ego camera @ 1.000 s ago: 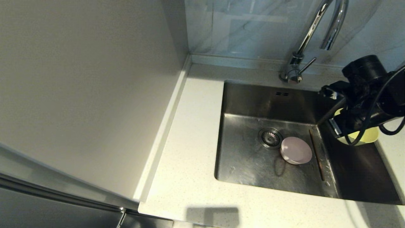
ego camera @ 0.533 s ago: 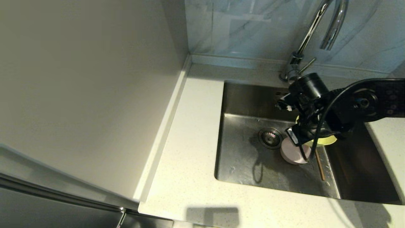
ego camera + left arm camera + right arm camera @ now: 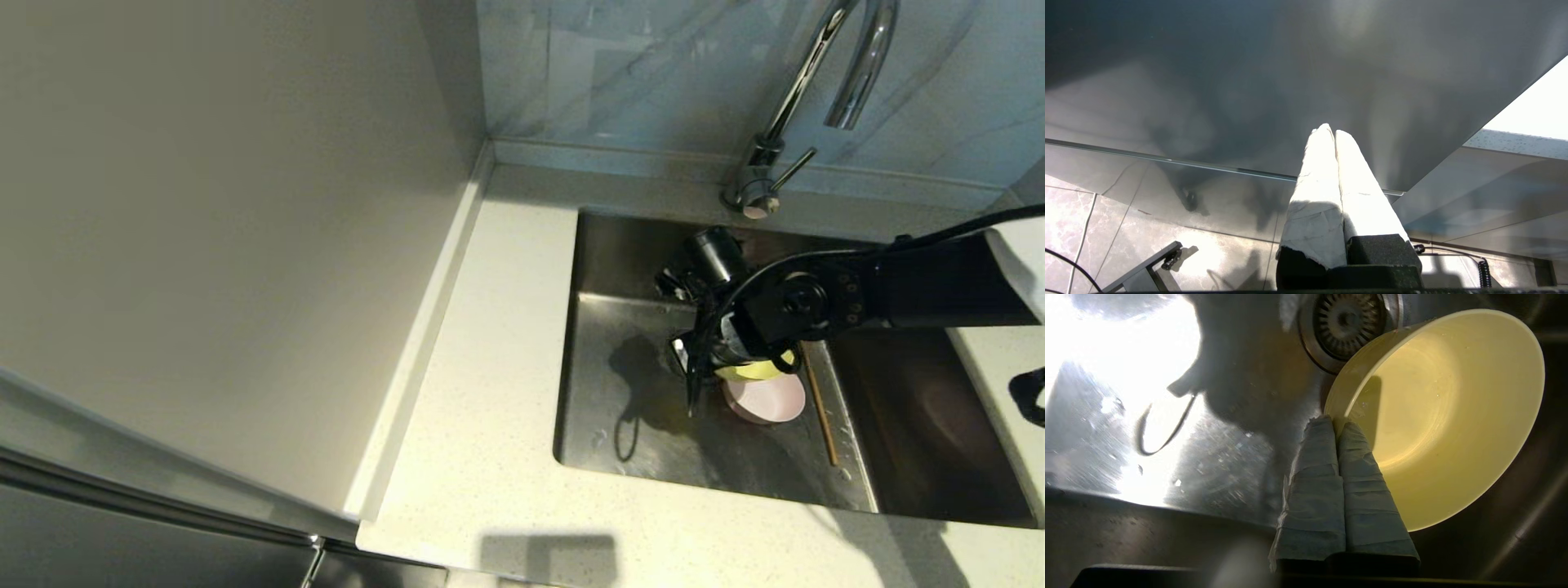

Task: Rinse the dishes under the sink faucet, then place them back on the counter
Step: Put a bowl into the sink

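My right gripper point(image 3: 1336, 422) is shut on the rim of the yellow-green bowl point(image 3: 1447, 412), holding it tilted over the sink's strainer drain point(image 3: 1347, 322). In the head view the right gripper point(image 3: 709, 359) reaches low into the steel sink point(image 3: 620, 408), and the yellow-green bowl point(image 3: 755, 371) shows under it. The pale pink bowl point(image 3: 771, 400) sits on the sink floor just below it. A brown chopstick point(image 3: 820, 412) lies along the floor to its right. The chrome faucet point(image 3: 804, 82) rises behind the sink. My left gripper point(image 3: 1329, 130) is shut on nothing, parked low and out of the head view.
The speckled off-white counter point(image 3: 490, 343) wraps the sink on the left and front. A plain beige wall panel point(image 3: 204, 229) stands at the left. The faucet's lever handle point(image 3: 792, 170) sticks out at its base.
My right arm has swung left from the sink's right edge and dropped down into the basin, carrying the yellow-green bowl over the pink bowl and the drain.
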Controlling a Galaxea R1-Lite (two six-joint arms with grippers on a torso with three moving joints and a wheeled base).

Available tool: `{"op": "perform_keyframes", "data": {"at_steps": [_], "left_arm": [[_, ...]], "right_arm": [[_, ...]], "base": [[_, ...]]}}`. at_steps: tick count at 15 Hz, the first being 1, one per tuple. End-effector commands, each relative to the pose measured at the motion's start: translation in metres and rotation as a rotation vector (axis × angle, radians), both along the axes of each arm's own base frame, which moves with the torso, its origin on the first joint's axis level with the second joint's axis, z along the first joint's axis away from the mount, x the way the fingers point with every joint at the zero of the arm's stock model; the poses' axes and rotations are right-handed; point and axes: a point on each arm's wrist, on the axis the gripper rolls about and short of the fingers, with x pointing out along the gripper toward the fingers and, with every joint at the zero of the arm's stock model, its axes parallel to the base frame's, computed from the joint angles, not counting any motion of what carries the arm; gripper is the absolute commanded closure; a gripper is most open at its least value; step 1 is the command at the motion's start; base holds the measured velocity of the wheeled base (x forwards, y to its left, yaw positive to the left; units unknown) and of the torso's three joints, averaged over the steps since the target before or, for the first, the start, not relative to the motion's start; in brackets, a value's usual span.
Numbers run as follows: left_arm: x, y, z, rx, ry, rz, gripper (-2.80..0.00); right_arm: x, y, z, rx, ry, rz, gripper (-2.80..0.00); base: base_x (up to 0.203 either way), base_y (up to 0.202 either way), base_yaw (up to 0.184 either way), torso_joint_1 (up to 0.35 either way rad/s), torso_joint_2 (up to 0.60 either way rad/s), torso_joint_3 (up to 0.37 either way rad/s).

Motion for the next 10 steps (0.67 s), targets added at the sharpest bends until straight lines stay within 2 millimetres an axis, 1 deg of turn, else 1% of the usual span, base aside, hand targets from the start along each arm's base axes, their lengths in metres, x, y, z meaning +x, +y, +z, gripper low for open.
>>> {"op": "perform_keyframes", "data": {"at_steps": [1,4,5,7,10], "left_arm": [[0.0,0.0,0.0,0.0,-0.003,0.001,0.0],[0.0,0.0,0.0,0.0,-0.003,0.001,0.0],[0.0,0.0,0.0,0.0,-0.002,0.001,0.0],[0.0,0.0,0.0,0.0,-0.003,0.001,0.0],[0.0,0.0,0.0,0.0,-0.003,0.001,0.0]], "right_arm": [[0.013,0.013,-0.019,-0.009,0.026,0.015,0.0],[0.021,0.032,-0.022,0.018,0.003,0.05,0.0],[0.024,0.037,-0.025,0.023,0.004,0.058,0.0],[0.029,0.041,-0.034,0.03,0.019,0.071,0.0],[0.039,0.047,-0.039,0.082,0.01,0.066,0.0]], "base": [[0.0,0.0,0.0,0.0,0.0,0.0],[0.0,0.0,0.0,0.0,0.0,0.0],[0.0,0.0,0.0,0.0,0.0,0.0],[0.0,0.0,0.0,0.0,0.0,0.0],[0.0,0.0,0.0,0.0,0.0,0.0]]}}
